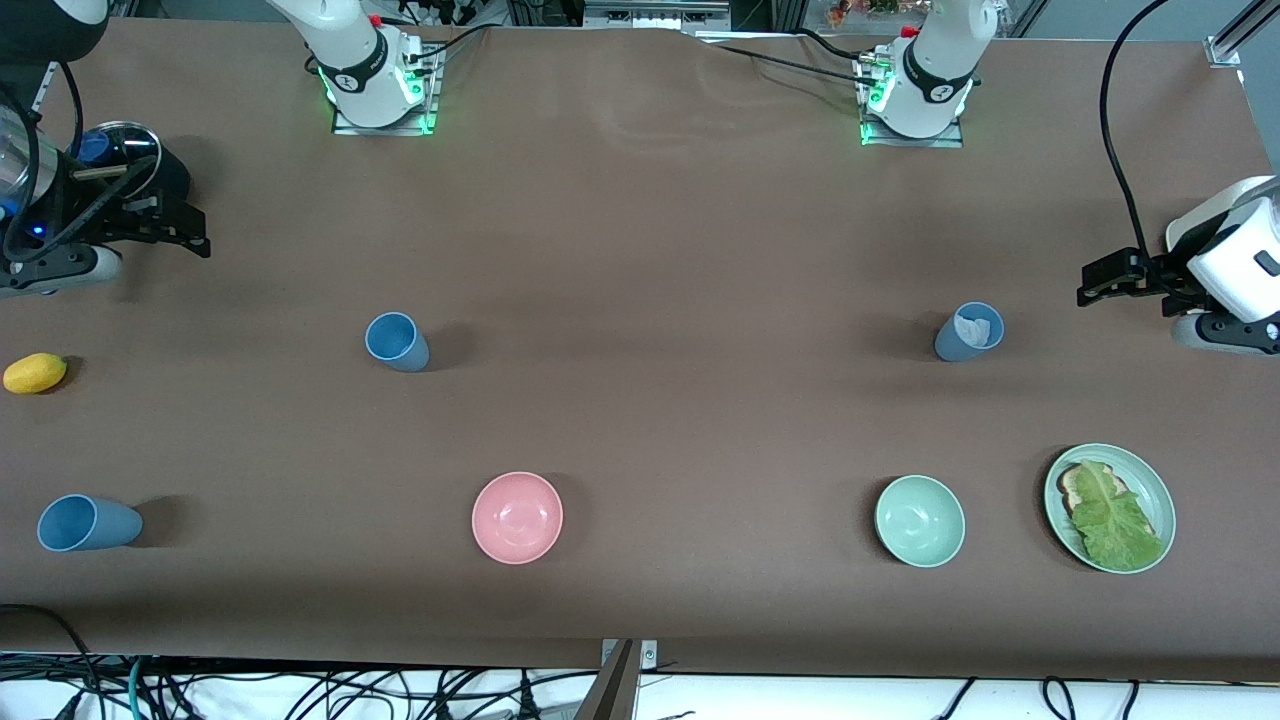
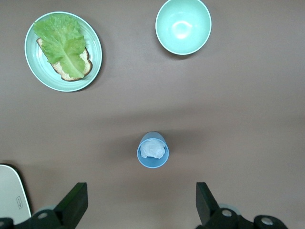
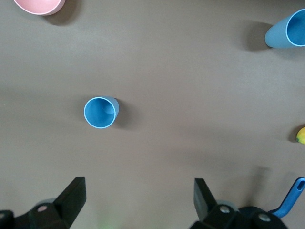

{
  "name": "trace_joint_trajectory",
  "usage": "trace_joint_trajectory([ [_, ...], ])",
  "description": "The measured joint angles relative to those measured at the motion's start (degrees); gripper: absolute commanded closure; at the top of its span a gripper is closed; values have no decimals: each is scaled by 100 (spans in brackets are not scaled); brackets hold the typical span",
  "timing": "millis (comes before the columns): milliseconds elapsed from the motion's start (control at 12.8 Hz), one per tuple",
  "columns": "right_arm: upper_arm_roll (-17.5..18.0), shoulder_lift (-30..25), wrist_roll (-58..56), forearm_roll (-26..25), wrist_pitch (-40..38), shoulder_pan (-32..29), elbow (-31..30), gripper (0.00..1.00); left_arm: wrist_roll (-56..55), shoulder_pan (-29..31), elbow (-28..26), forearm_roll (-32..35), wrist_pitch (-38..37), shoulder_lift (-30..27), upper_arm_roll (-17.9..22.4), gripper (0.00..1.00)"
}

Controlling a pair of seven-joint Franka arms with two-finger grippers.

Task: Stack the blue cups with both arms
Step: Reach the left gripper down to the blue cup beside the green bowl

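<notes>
Three small matte blue tapered cups stood upright and well apart on the brown desk (image 1: 640, 250): one empty cup (image 1: 396, 341) toward the right arm's end, a second empty cup (image 1: 88, 523) nearer the front camera at that same end, and a slightly greyer cup (image 1: 969, 331) holding a crumpled white wad (image 2: 152, 150) toward the left arm's end. Nothing was stacked yet.

The black two-finger right tool (image 1: 160, 222) hung over the desk edge at its own end, fingers spread wide and empty; the left tool (image 1: 1125, 275) hung likewise at its end, fingers apart and holding nothing. Neither touched a cup.

The step in hand looked like the first reach. To do it well, each tool should probably come down centred over its nearest cup, one finger inside the rim and one outside, closing gently so the light tumbler does not tip. The greyer cup's wad could block nesting, so it likely belonged on top of the stack. The pink bowl (image 1: 517, 517), pale green bowl (image 1: 919, 521), lettuce plate (image 1: 1158, 492) and yellow lemon (image 1: 35, 373) lay clear of both paths
</notes>
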Motion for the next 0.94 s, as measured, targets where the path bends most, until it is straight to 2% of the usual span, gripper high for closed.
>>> trace_joint_trajectory([
  [938,2,5,11,-9,-6,1,56,0,0,6,5,0,111,72,0,0],
])
